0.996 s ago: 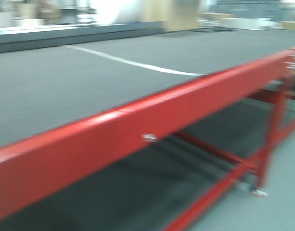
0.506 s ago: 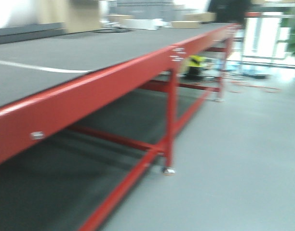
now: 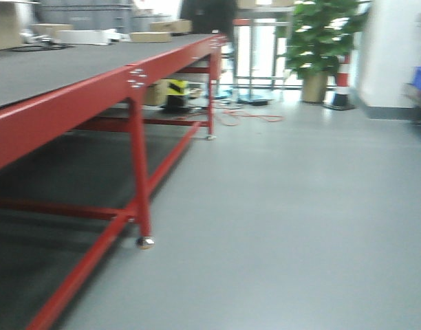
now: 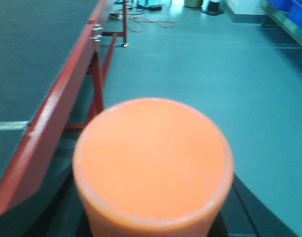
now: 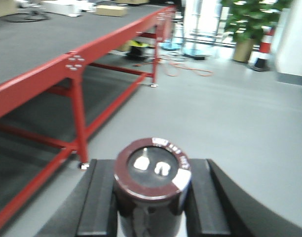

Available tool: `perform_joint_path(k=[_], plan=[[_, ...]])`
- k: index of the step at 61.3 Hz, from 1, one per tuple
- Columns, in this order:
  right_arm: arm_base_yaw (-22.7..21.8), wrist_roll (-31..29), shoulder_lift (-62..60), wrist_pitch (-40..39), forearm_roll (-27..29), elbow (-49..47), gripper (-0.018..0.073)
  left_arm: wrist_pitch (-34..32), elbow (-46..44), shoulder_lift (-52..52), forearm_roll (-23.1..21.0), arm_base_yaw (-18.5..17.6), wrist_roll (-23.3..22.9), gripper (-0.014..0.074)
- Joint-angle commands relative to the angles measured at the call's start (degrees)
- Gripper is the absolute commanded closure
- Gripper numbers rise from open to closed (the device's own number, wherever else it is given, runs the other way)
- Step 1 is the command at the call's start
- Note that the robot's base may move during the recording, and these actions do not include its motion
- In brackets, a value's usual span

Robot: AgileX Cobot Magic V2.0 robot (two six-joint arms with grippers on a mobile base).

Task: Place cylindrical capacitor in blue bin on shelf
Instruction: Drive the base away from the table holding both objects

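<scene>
We grip the cylindrical capacitor [image 5: 152,170] in our right claw [image 5: 152,210], an orange cylinder [image 4: 152,158] in our left claw [image 4: 152,224]; binning remains

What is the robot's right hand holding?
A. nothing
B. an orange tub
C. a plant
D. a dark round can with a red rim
D: the right end effector clamps the dark, red-rimmed capacitor between its fingers.

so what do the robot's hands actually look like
Both look dark. The right hand has two flat, matte rectangular fingers with a curved dark housing outside them. Only dark wedge-shaped edges of the left hand show. No cables or markings visible.
</scene>
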Motion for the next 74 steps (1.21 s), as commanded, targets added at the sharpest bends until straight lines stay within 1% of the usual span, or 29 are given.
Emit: perform_joint_path(k=[1, 74], plan=[[0.03, -0.04, -0.37, -1.54, -0.4, 0.05, 0.0721, -1.21, -0.53, -0.55, -0.21, -0.27, 0.0, 0.0707], [0.03, -0.04, -0.37, -1.68, -0.4, 0.05, 0.0721, -1.21, -0.53, -0.55, -0.21, -0.27, 0.0, 0.0707]])
